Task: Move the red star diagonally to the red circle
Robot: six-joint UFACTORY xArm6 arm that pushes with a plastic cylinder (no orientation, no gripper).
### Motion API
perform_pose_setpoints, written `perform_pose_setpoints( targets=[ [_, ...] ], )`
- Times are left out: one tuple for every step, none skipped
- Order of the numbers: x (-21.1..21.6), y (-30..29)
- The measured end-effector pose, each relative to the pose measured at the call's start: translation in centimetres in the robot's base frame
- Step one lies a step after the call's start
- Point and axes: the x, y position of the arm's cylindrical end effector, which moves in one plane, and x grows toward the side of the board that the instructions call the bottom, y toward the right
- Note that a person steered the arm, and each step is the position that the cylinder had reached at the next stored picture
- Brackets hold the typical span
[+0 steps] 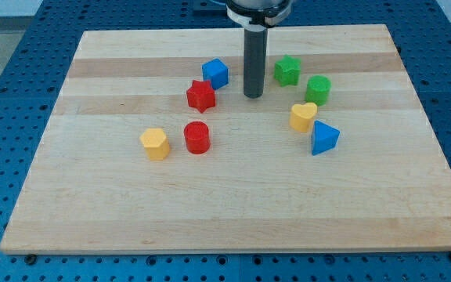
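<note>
The red star (200, 95) lies on the wooden board (233, 211), a little left of the board's middle and toward the view's top. The red circle (197, 137) stands just below it, slightly to the left, with a small gap between them. My tip (253, 95) rests on the board to the right of the red star, about a block's width away and touching no block. The blue cube (215, 73) sits just above and right of the red star.
A yellow hexagon (155, 144) sits left of the red circle. To the right of my tip are a green star (287, 70), a green cylinder (318, 90), a yellow heart (304, 117) and a blue triangle (324, 138).
</note>
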Motion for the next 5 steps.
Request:
perform_pose_setpoints(
  targets=[
    [1.7, -1.0],
    [3.0, -1.0],
    [3.0, -2.0],
    [3.0, -4.8],
    [3.0, -6.7]
  ],
)
